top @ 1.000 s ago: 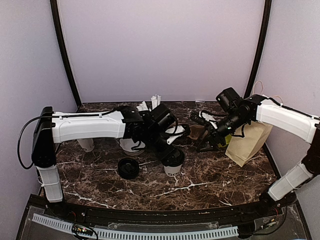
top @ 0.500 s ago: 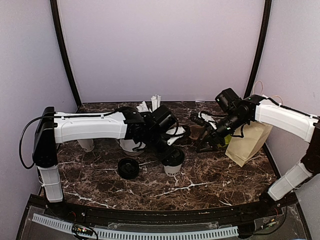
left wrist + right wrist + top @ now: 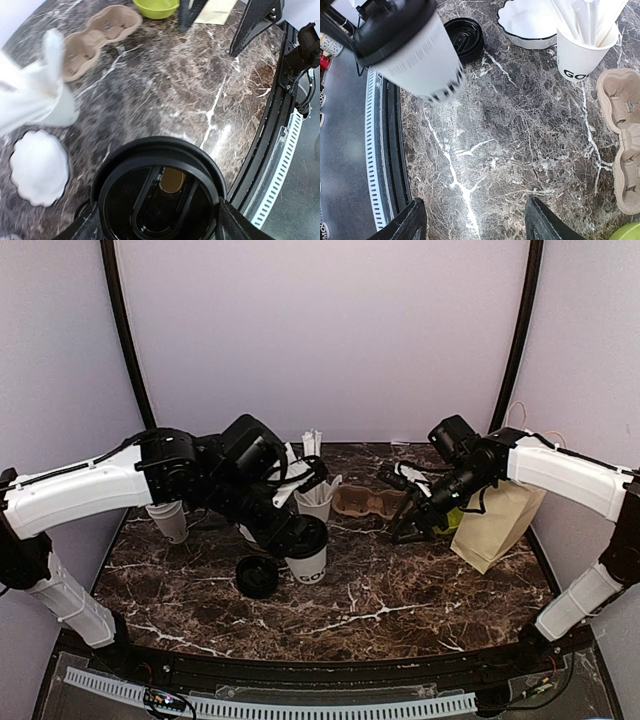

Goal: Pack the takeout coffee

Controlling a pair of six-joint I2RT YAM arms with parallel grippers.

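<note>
Lying on the dark marble bench at the left, a loose round black plastic lid is just beside the tall white paper cup with a black lid. The left pincer holds this cup by the sides of its lid. Behind stand a small white cup of straws and a brown cardboard cup carrier. The right pincer hangs wide and empty near a brown paper bag.

On the table, the cup carrier lies mid-back, with the cup of straws just left of it and the scalloped bowl beyond that. Nearer the front are the loose lid and, just to its right, the lidded coffee cup. A paper cup stands near the left edge. A paper bag stands at the right edge, with a green bowl beside it.
</note>
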